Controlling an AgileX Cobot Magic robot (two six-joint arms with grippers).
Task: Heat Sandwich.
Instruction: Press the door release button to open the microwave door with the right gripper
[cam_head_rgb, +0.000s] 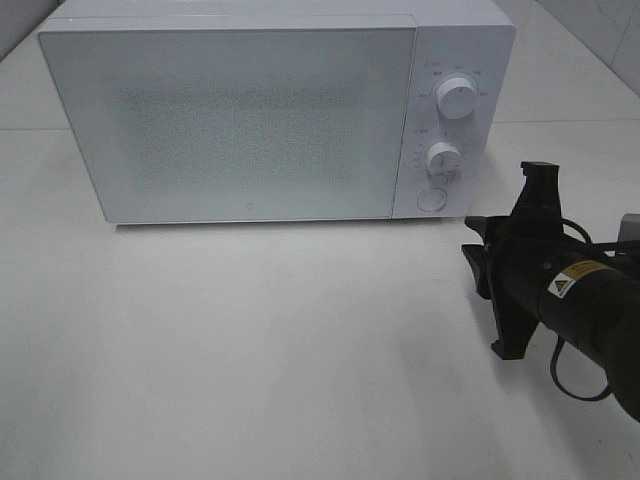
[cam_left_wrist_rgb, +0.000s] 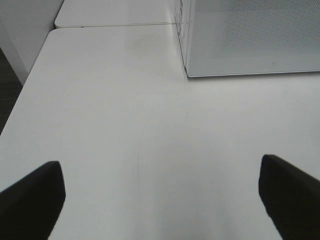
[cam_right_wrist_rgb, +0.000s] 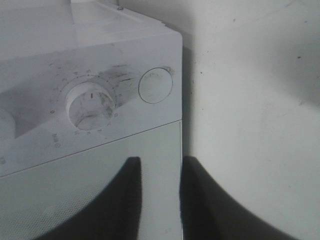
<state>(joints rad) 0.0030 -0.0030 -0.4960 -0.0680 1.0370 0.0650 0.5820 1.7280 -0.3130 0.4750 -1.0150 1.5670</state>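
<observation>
The sandwich is out of view in every frame. A white microwave stands at the back of the table with its door closed. My right gripper hovers just right of the microwave's front, level with its lower corner, pointing at the control panel. In the right wrist view the right gripper has its jaws drawn in to a narrow gap with nothing between them, below the round button. My left gripper is wide open and empty over bare table, left of the microwave.
The control panel carries two dials, an upper one and a lower one, above the round button. The lower dial is directly above the button. The white table extends in front; its left edge drops off.
</observation>
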